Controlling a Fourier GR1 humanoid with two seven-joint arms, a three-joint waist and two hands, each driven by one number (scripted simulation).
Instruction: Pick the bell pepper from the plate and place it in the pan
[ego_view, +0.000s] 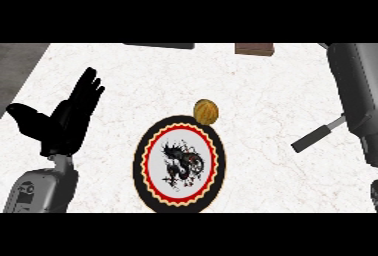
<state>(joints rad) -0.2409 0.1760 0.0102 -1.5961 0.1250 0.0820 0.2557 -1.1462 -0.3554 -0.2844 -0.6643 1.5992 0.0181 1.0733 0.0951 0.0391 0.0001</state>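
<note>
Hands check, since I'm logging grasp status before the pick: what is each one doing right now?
Left hand: open, fingers up, holding nothing, left of the plate.
Right hand: not in view.

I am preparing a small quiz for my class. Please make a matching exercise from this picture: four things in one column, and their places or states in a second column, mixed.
Things:
1. left hand
2. bell pepper
3. plate
4. pan handle

Places or states:
A. at the far rim of the plate
B. middle of the counter, dark picture in its centre
C. open, fingers up, at the left
D. black, at the right, lying slantwise

Pairs: 1-C, 2-A, 3-B, 4-D
</note>
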